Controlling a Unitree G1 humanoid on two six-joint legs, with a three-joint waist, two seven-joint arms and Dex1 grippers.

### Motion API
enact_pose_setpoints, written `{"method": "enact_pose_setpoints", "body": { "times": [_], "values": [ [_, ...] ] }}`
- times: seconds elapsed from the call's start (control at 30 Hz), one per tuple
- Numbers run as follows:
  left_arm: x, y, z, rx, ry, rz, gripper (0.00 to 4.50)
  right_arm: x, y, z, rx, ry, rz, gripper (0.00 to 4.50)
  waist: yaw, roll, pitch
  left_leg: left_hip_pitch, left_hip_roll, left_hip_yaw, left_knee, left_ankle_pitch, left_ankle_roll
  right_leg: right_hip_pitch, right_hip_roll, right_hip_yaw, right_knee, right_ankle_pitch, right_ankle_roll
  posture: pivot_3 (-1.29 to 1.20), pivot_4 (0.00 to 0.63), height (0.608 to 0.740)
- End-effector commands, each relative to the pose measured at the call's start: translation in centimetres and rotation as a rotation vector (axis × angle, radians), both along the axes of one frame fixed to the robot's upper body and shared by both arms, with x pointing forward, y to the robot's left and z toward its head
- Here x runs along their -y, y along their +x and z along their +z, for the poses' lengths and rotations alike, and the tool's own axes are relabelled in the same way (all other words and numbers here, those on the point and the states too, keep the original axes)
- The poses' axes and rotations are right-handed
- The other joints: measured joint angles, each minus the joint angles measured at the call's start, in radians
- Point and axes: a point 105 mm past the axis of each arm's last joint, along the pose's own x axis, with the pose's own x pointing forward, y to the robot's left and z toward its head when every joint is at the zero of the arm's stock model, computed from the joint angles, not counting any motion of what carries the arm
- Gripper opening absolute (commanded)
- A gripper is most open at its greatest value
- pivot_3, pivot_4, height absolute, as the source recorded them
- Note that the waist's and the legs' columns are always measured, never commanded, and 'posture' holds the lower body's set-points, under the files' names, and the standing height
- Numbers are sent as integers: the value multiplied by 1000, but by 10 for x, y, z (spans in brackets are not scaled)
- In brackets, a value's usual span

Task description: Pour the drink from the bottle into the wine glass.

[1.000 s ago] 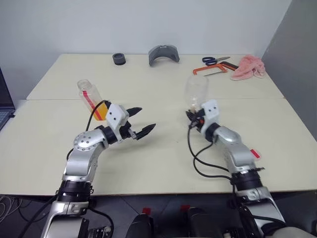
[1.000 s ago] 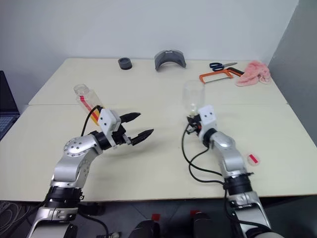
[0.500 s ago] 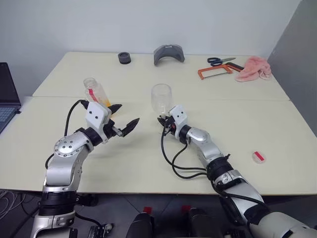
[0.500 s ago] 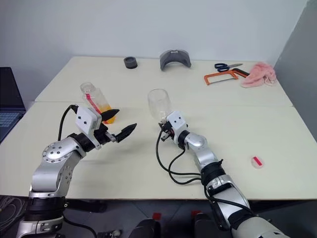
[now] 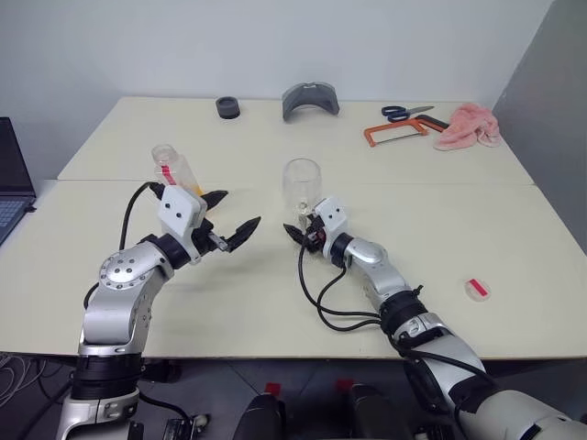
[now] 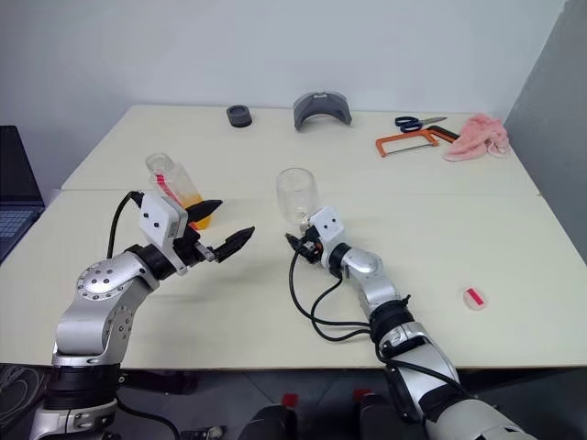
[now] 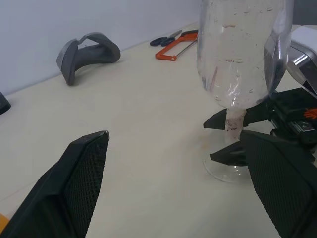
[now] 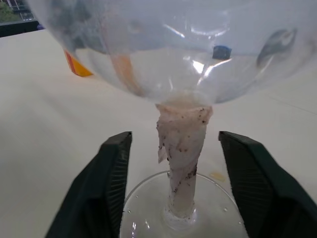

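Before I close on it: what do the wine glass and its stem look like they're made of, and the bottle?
Wine glass: clear, glossy bowl and foot, glass or hard plastic, I can't tell which. Its stem is wrapped in whitish, speckled, matte tape or paper. Bottle: clear, thin-looking plastic with a red label stripe and orange drink at the bottom. The right hand stands open around the stem.

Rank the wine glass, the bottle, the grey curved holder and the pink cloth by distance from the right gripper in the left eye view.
1. Wine glass, right at the right gripper.
2. Bottle, to its left.
3. Grey curved holder, far edge.
4. Pink cloth, far right corner.
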Motion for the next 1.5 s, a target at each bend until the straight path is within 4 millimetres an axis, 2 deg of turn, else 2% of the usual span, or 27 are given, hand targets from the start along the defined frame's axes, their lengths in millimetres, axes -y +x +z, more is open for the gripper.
{"method": "enact_pose_setpoints", "body": {
  "times": [0.03,0.07,0.43,0.93,1.07,1.37,1.4,1.5],
  "values": [
    [6,-3,17,67,-2,-37,4500,-2,-1,18,65,34,14,4203,0,0,0,0,0,0,0,0,0,0,0,0,0,0,0,0,150,740],
    [7,-3,18,68,-3,-42,4500,-2,-2,18,67,34,15,4475,0,0,0,0,0,0,0,0,0,0,0,0,0,0,0,0,150,740],
    [7,-5,16,67,8,-46,4500,7,-9,21,64,37,11,4475,0,0,0,0,0,0,0,0,0,0,0,0,0,0,0,0,150,740],
    [9,-9,10,48,13,-93,4500,16,-8,22,13,108,-86,4475,0,0,0,0,0,0,-2,0,0,0,0,0,-1,0,0,0,150,740],
    [8,-9,11,47,16,-96,4500,16,-8,22,2,110,-94,3594,1,0,0,0,0,0,-2,0,0,0,0,0,-1,0,0,0,150,740],
    [1,-12,9,39,11,-66,4500,9,-5,28,22,108,-81,332,0,0,0,0,0,0,-2,0,0,0,0,0,-1,0,0,0,150,740],
    [1,-14,8,37,11,-62,4500,7,-3,30,29,105,-77,80,0,0,0,0,0,0,-2,0,0,0,0,0,-1,0,0,0,150,740],
    [-2,-16,8,36,11,-47,4500,0,2,35,47,99,-68,64,0,1,1,0,0,1,-3,0,0,0,0,0,-1,0,0,0,150,740]
  ]
}}
